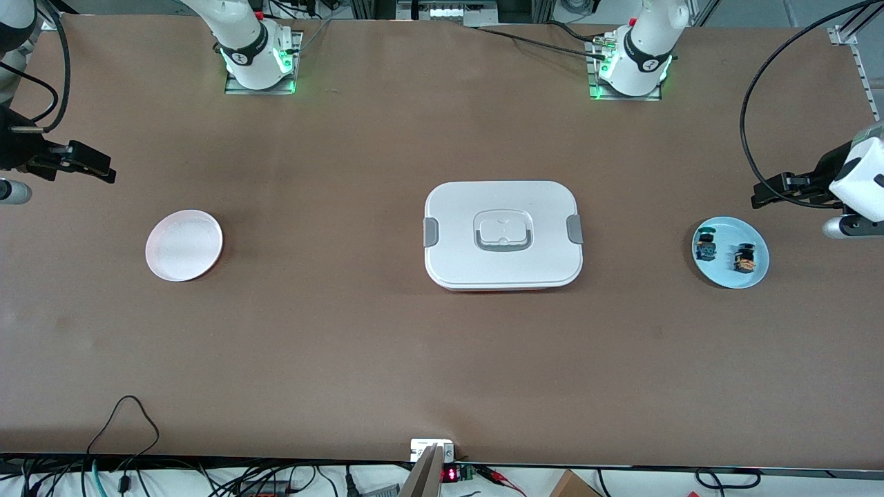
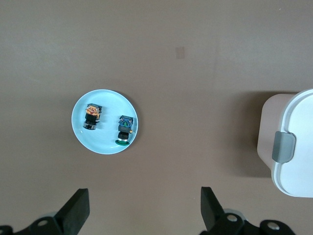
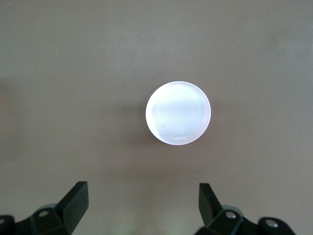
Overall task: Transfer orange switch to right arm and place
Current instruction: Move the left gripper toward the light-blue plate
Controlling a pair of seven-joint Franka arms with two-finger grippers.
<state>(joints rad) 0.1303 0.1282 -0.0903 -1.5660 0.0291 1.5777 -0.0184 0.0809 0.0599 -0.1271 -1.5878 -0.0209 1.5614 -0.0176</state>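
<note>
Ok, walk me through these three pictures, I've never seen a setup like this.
Two white robot arms stand at a brown table. One picture looks down from a high camera facing them; the other two come from cameras on each arm's wrist.

In the middle lies a white lidded box. Toward the left arm's end sits a blue plate with the orange switch and a blue-green switch. Toward the right arm's end sits a pink plate.

The left gripper hangs above the blue plate, the right gripper above the pink plate. Both have open jaws and hold nothing.
</note>
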